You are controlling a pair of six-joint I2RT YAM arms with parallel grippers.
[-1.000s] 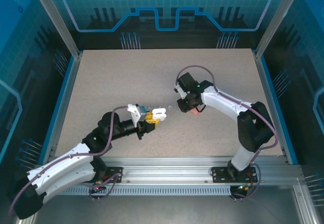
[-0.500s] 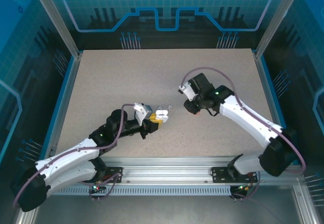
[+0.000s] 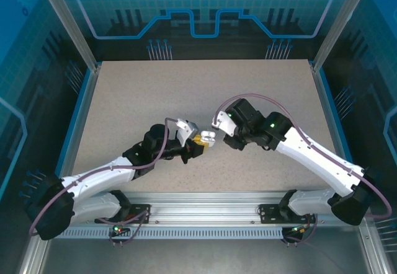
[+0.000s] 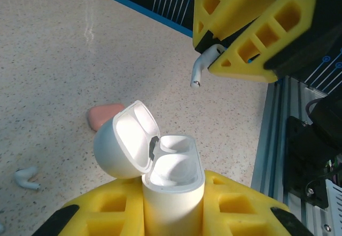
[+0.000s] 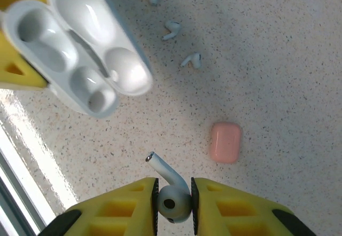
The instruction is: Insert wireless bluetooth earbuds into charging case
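Right pincer (image 5: 173,196) pinched shut on the head of 1 small white stemmed plastic earbud (image 5: 160,167); left pincer (image 4: 173,220) clamped tight on the open white pebble-shaped plastic charging case (image 4: 172,178).
In the right wrist view, the case's 2 empty sockets lay at 11 o'clock of the held bud, apart from it. Its stem was angled, so a push would likely catch the rim, slipping the bud or twisting the case. 3 loose white earbuds (image 5: 172,29) lay on the speckled table (image 5: 278,60) at 12 o'clock, a salmon-pink rounded case (image 5: 225,141) at 1 o'clock.
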